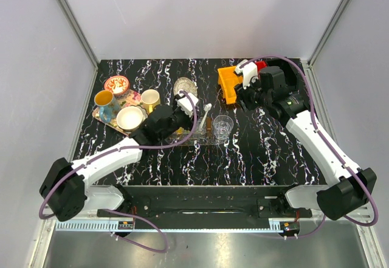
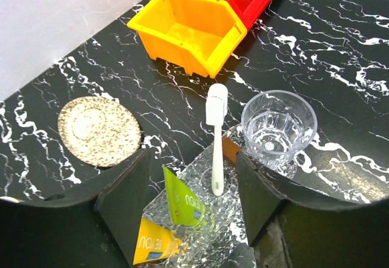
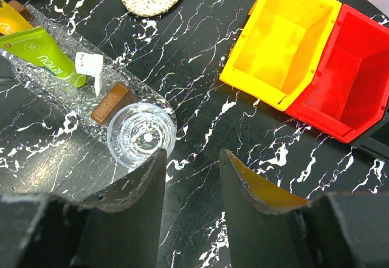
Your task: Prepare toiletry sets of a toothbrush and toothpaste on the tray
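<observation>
The clear textured tray (image 2: 246, 186) lies under my left gripper (image 2: 191, 201), which is open. A lime green toothpaste tube (image 2: 182, 198) stands tilted on the tray between the fingers, touching neither. An orange-yellow toothpaste tube (image 2: 152, 243) lies beside it. The white toothbrush (image 2: 216, 134) rests on the tray, its head past the far rim. From above, the left gripper (image 1: 179, 122) hovers over the tray's (image 1: 203, 139) left end. My right gripper (image 3: 193, 158) is open and empty above bare table, to the right of the tray (image 3: 61, 92), green tube (image 3: 42, 52) and toothbrush (image 3: 90, 67).
A clear glass (image 2: 278, 125) stands at the tray's right end, next to a small brown block (image 3: 112, 103). Yellow (image 1: 228, 82) and red (image 3: 340, 79) bins sit at the back right. A round speckled dish (image 1: 185, 86) and a colourful tray with cups (image 1: 118, 107) lie at the back left.
</observation>
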You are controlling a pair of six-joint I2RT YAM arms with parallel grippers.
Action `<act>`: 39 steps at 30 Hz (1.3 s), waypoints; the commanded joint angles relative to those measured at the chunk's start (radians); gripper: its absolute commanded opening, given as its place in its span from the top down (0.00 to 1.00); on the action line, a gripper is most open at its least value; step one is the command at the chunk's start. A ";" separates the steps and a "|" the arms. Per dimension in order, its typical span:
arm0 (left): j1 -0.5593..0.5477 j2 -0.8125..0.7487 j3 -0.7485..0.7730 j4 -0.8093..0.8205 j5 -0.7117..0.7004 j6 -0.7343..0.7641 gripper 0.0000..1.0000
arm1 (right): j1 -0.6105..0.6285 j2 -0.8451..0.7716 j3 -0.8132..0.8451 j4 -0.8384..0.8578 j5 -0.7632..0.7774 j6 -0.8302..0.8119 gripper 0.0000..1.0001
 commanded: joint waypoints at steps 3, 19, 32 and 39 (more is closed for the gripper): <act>0.026 -0.062 0.075 -0.097 0.027 0.102 0.37 | -0.006 0.003 0.036 0.014 -0.018 -0.011 0.54; 0.112 0.056 0.238 -0.335 0.208 0.117 0.40 | -0.006 -0.004 0.033 0.010 -0.026 -0.014 0.54; 0.128 0.128 0.282 -0.419 0.222 0.142 0.42 | -0.005 -0.001 0.024 0.007 -0.032 -0.012 0.54; 0.135 0.139 0.285 -0.425 0.223 0.152 0.44 | -0.004 0.003 0.022 0.007 -0.033 -0.014 0.54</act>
